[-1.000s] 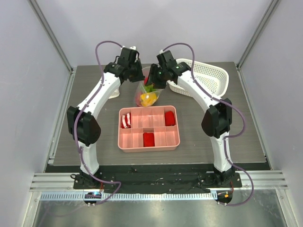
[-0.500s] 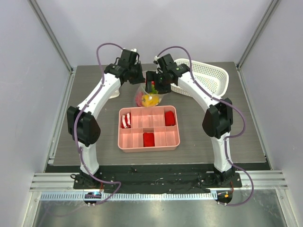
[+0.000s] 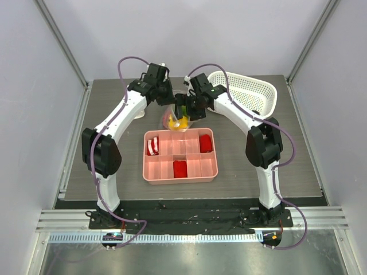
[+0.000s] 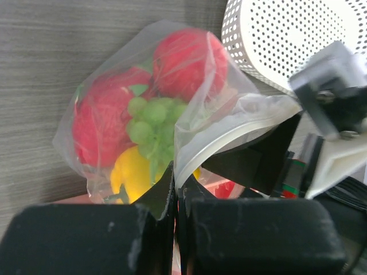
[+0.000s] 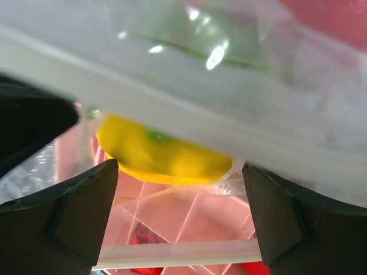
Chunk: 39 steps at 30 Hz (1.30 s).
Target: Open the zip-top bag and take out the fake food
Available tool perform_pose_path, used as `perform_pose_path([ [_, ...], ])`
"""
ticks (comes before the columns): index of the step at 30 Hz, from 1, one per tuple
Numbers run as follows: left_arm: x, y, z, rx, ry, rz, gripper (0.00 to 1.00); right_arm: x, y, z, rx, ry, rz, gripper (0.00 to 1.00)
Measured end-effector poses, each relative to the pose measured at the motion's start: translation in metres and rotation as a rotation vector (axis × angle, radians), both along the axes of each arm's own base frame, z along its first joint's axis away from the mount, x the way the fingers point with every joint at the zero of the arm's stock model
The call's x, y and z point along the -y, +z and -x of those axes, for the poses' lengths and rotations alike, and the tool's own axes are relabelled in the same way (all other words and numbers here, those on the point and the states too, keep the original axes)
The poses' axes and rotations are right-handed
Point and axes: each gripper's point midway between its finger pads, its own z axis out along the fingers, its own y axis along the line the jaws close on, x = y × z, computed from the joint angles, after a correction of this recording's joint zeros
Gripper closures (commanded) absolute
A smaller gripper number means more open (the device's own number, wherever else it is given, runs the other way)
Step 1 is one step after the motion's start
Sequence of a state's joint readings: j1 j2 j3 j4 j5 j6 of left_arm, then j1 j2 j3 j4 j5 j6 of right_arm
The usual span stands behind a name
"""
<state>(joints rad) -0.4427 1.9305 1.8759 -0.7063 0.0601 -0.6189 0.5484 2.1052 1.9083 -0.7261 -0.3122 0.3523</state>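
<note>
The grey desk (image 3: 103,166) carries a pink tray (image 3: 180,172). Just behind it is the zip-top bag (image 4: 189,132), with the fake food (image 4: 183,57) inside. The left claw (image 4: 176,186) is pinched together on one lip of the zip strip, while the right claw (image 5: 180,166) gapes apart inside the bag's open mouth, over the yellow fake food. If it catches a lip as well, the pull would likely drag the bag instead of emptying it.

Grey wood-grain table (image 3: 298,149), three things lying on it.
A pink tray (image 3: 145,166) sits flat at the middle; a white basket (image 3: 252,94) rests at the far right corner, well apart from the tray; a white roll (image 3: 139,113) lies far left, partly hidden; the bag (image 3: 178,119) hangs just beyond the tray's far rim; whether it touches the top cannot be told.
</note>
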Motion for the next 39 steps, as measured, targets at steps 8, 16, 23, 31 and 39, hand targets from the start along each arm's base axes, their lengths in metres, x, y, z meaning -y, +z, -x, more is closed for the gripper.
perform_pose_path([
  [8, 0.001, -0.002, 0.000, -0.003, 0.005, 0.016, 1.00, -0.011, 0.011, -0.004, -0.051, -0.134, -0.086, 0.17],
  [16, 0.001, 0.000, -0.001, 0.002, 0.015, 0.021, 1.00, -0.014, 0.018, 0.000, -0.079, -0.197, -0.089, 0.10],
  [23, -0.012, 0.000, -0.006, 0.018, 0.049, 0.003, 1.00, -0.022, 0.015, 0.001, -0.050, -0.188, -0.068, 0.05],
  [31, -0.025, -0.014, -0.010, 0.009, 0.062, -0.023, 1.00, -0.030, 0.006, -0.002, -0.024, -0.171, -0.052, 0.01],
  [39, -0.037, -0.026, -0.016, 0.007, 0.096, -0.032, 1.00, -0.043, -0.005, -0.014, -0.032, -0.187, -0.062, 0.03],
])
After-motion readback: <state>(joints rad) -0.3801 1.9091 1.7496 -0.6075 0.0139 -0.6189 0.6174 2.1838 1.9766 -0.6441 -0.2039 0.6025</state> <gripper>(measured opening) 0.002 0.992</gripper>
